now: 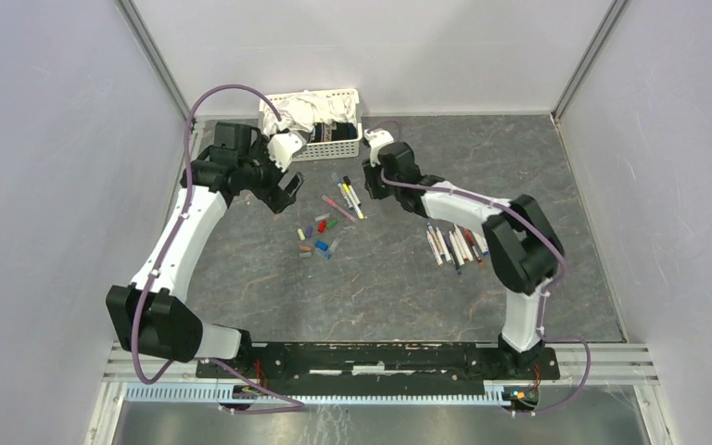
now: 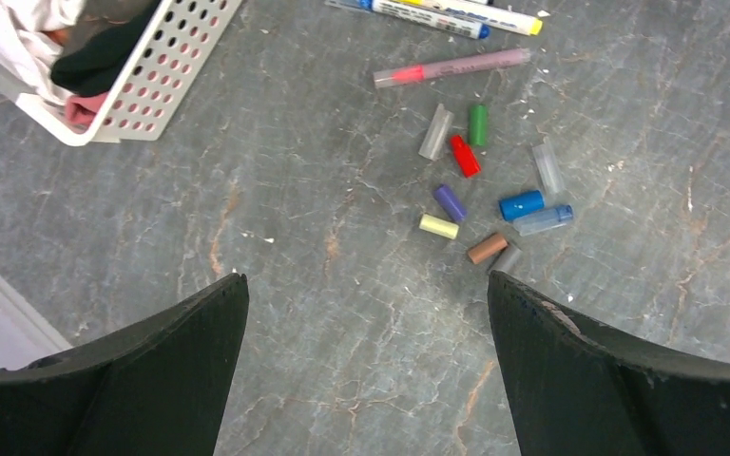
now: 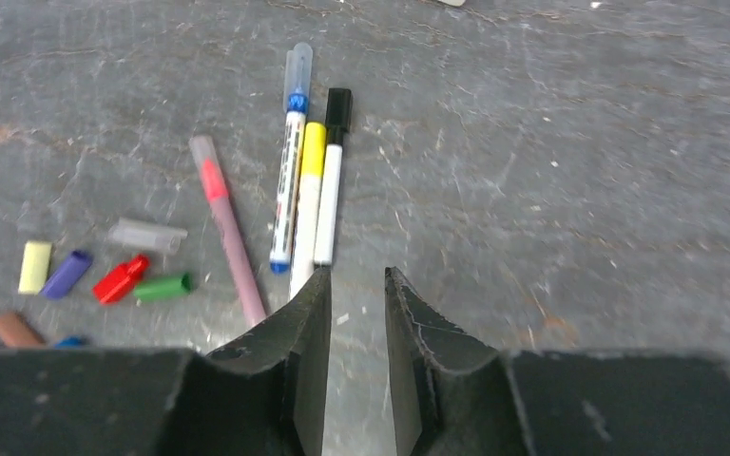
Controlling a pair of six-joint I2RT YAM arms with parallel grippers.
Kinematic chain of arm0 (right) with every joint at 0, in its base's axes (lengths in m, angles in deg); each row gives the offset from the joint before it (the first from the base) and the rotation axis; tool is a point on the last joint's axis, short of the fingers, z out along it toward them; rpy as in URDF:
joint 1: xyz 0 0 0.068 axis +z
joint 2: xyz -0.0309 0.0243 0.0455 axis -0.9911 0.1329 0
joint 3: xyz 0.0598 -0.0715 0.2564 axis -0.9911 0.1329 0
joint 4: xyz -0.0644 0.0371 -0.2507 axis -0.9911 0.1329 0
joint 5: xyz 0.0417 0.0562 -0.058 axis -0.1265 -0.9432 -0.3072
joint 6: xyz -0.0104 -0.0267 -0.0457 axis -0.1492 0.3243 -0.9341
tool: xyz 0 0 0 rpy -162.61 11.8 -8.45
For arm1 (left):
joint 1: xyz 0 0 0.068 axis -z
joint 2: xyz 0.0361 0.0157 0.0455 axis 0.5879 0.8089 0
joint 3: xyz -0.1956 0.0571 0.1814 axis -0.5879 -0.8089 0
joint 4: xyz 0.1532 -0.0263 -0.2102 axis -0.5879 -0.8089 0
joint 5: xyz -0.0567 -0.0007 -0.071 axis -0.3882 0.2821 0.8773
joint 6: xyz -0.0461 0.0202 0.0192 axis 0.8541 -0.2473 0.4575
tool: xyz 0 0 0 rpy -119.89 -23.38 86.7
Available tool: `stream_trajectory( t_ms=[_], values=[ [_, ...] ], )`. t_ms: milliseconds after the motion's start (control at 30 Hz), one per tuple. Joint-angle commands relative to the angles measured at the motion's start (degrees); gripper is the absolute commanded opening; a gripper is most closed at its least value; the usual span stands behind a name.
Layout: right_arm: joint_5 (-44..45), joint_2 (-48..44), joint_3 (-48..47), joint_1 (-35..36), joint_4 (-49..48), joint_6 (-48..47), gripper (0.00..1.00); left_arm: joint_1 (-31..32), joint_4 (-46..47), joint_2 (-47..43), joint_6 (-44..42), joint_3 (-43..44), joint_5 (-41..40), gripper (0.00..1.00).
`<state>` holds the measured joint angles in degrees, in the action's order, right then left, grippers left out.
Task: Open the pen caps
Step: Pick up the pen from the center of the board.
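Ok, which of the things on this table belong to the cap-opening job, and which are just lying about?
Belong to the job:
- four pens lying together mid-table
- loose pen caps scattered next to them
- bunch of pens under the right arm

Just lying about:
- white basket at the far edge
- cloths stuffed in it

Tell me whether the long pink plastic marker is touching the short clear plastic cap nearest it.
Apart. The left wrist view shows bare table between the pink marker and the clear cap; the right wrist view agrees.
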<state>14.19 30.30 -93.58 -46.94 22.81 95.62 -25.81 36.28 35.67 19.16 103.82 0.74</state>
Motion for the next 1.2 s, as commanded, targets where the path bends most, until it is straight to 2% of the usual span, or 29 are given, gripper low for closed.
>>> stream_trajectory(
  t_ms=[0, 233, 600, 867, 1167],
  values=[
    [-0.8, 8.91, -9.19, -0.07, 2.33, -0.13, 0.3, -0.28, -0.52, -3.41, 2.09, -1.72, 3.81, 1.0],
    [-2.34, 18.8, -19.0, 0.12, 2.32, 1.59, 0.33, -0.26, -0.85, -3.49, 2.23, -3.82, 6.33, 1.0],
    [-0.78, 27.37, -28.02, 0.14, 5.92, 2.19, 0.32, -0.26, -2.39, -3.97, 0.4, -5.58, 6.57, 1.0],
    [2.86, 26.63, -23.97, 0.24, 6.9, 0.38, 0.25, -0.26, -3.27, -4.69, -0.34, -5.98, 6.58, 1.0],
    [7.42, 18.8, -10.35, 1.22, 2.94, -3.76, 0.23, -0.26, -4.55, -5.54, -1.14, -5.62, 7.14, 1.0]
  ],
)
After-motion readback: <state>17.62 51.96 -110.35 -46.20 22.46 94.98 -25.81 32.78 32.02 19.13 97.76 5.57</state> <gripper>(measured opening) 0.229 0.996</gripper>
